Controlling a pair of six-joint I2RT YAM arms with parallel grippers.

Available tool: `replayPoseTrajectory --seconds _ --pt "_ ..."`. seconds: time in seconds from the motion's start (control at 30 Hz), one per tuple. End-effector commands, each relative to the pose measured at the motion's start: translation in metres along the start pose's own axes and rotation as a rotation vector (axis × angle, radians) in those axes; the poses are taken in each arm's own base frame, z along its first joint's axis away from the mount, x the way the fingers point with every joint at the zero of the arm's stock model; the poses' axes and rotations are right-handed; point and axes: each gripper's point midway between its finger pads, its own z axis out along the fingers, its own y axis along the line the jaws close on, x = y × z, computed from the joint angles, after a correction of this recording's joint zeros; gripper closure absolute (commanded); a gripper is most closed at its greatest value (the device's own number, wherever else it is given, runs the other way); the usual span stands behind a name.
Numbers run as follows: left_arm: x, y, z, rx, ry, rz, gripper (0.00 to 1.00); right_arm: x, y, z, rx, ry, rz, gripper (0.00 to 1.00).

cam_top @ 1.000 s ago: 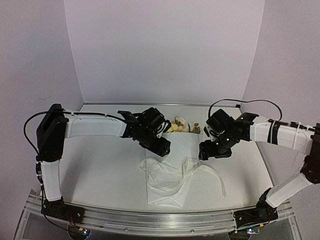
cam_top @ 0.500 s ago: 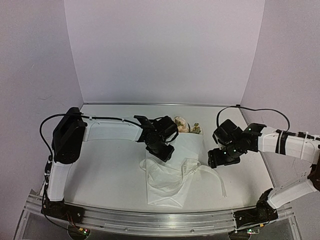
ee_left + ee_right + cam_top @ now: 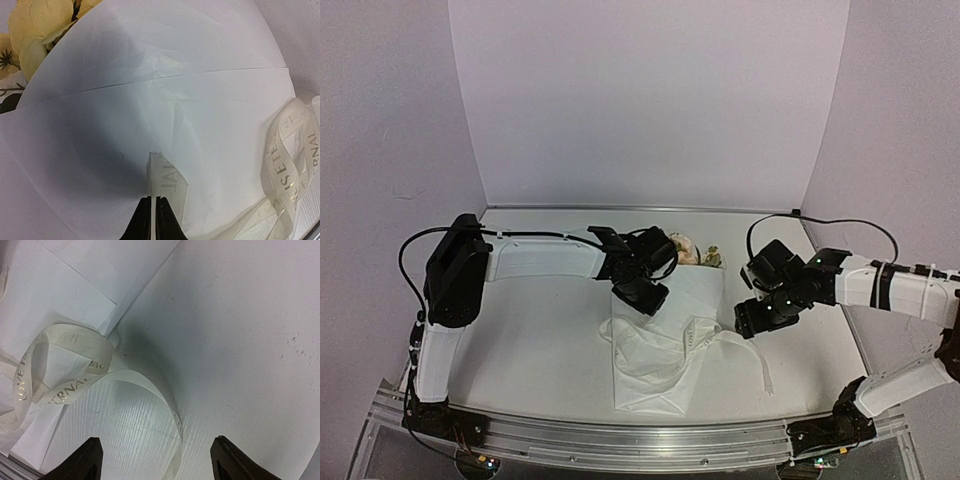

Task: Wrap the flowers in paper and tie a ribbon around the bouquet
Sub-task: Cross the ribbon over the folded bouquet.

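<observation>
- Left fingers (image 3: 150,225): clenched. The black tapered tips are pressed together at the bottom centre of the left wrist view, and the cut end of the ribbon (image 3: 164,181) is pinched between them.
- Right fingers (image 3: 753,320): released. Two dark blunt tips are seen well apart at the bottom of the right wrist view, with nothing held between them and the tabletop (image 3: 240,340) below.
- Ribbon: narrow, cream and slightly glossy, printed with dark lettering. A short end rises from the left fingers over the paper (image 3: 150,100). Looser loops are piled at the right edge of the left wrist view. In the right wrist view, a long tail is seen curving from the loops at the left across the tabletop toward the bottom centre.
- Paper: thin, matt and white, laid in overlapping layers with curved edges and faint creases. It is crumpled toward the lower end in the top view.
- Flowers (image 3: 40,25): soft pale yellow and cream petals, seen at the upper left corner of the left wrist view, beside the paper's upper edge.
- Bouquet (image 3: 665,345): a tapered paper cone lying flat at the centre of the top view, with the blooms toward the top of the frame and the wrinkled narrow end toward the bottom.
- Tabletop: white and smooth, marked with small dark specks at the right of the right wrist view.
</observation>
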Motion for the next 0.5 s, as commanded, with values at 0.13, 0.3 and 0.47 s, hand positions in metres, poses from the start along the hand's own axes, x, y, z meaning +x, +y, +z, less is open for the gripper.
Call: replayPoseTrajectory --seconds 0.13,0.3,0.47 --pt "-0.018 -0.007 -0.019 -0.019 -0.066 0.018 0.62 0.002 -0.011 0.004 0.046 -0.019 -0.060 0.22" --pt "-0.012 -0.011 -0.011 -0.044 -0.054 0.005 0.47 0.004 -0.016 0.003 0.059 -0.038 -0.049 0.21" --pt "-0.005 -0.014 -0.001 -0.063 -0.036 0.015 0.44 0.008 -0.019 0.005 0.067 -0.038 -0.037 0.21"
